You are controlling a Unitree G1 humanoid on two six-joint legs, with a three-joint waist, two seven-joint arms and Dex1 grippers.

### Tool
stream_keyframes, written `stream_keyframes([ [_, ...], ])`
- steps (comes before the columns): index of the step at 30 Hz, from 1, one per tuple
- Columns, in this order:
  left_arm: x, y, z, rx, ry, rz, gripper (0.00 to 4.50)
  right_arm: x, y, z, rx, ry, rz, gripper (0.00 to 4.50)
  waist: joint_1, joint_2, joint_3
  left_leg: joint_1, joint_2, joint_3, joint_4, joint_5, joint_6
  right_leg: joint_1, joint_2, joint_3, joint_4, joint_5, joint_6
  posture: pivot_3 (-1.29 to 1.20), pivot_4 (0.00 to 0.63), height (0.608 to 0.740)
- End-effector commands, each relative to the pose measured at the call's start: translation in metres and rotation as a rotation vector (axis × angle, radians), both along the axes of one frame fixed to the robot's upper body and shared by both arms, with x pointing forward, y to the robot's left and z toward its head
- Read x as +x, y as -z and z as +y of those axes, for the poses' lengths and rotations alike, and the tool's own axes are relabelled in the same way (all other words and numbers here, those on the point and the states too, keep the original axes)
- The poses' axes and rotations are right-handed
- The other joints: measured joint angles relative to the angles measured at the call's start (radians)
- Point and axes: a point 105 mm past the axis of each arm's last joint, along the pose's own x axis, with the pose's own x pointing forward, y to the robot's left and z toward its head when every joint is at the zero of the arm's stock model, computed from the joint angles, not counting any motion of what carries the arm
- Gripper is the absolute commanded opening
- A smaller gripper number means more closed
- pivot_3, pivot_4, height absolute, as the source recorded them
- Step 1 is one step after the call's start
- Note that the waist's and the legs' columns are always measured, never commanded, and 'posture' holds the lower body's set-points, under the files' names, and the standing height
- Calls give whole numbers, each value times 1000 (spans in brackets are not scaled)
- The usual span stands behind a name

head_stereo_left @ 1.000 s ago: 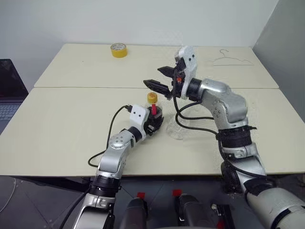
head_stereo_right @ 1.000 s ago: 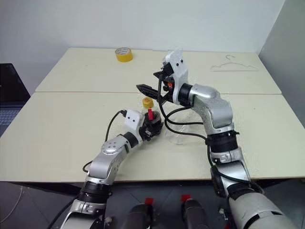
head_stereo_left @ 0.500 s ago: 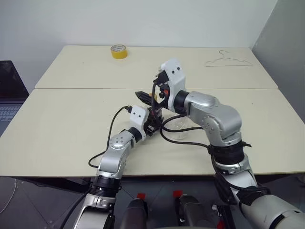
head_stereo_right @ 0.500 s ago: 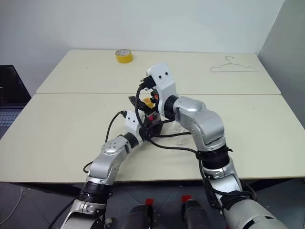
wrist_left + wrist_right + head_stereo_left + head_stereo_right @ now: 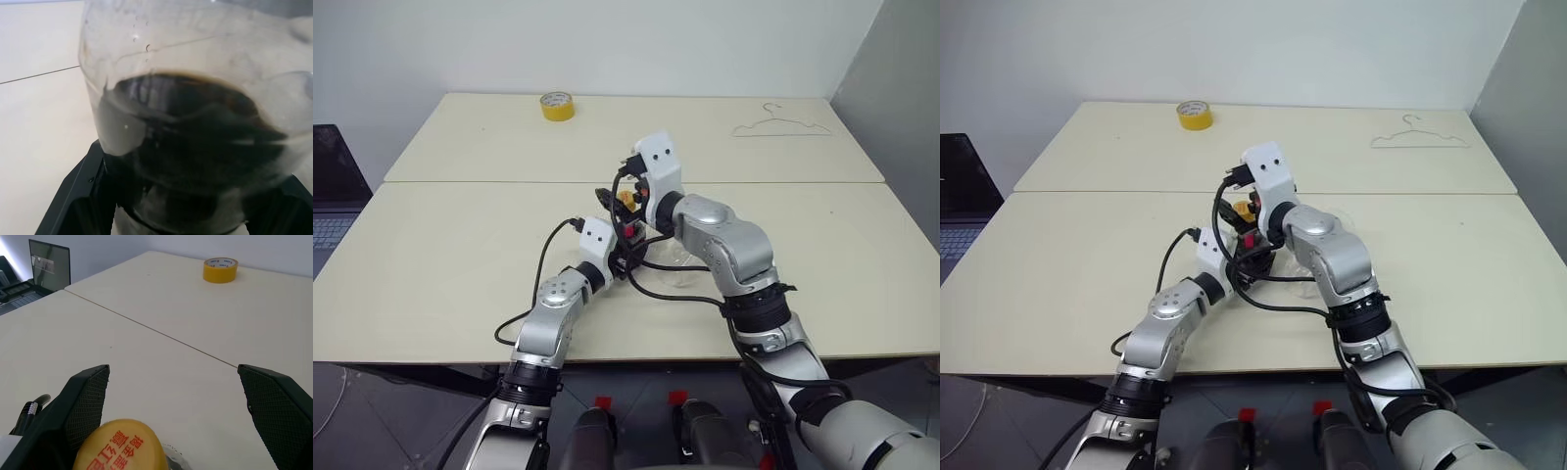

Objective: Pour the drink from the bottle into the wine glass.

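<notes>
- Since a second ago the right gripper has swung in from above the glass toward the bottle, and now hangs with its fingers wide apart on either side of the yellow cap
- Left gripper has not shifted; it is clamped on the bottle's body, holding it upright on the table, just beside the glass
- Drink sits dark in the lower part of the bottle; none looks to be in the glass
- Cap is still on, so pouring cannot begin; the right hand seems lined up to close on it and unscrew
- Tape roll and hanger lie well apart at the far side
</notes>
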Motion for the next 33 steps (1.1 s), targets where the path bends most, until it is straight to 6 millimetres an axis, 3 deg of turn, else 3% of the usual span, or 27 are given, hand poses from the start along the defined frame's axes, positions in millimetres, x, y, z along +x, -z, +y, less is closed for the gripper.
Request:
stream_keyframes([
  [1, -11, 39, 2, 36, -6, 147, 3066, 1, -18, -4, 41, 14, -56, 4470, 0, 0, 0, 0, 0, 0, 0, 0, 0, 0, 0, 0, 0, 0, 0, 0, 150, 740],
  [13, -11, 40, 3, 40, -3, 151, 3066, -3, -18, -21, 43, 14, -62, 4470, 1, 0, 0, 0, 0, 0, -1, 0, 0, 0, 0, 0, 0, 0, 0, 0, 150, 740],
  [33, -11, 41, 6, 48, -1, 153, 3066, -33, -25, -53, 96, -70, -48, 4470, 1, 0, 0, 0, 0, 0, 0, 0, 0, 0, 0, 0, 0, -2, -4, 0, 150, 740],
])
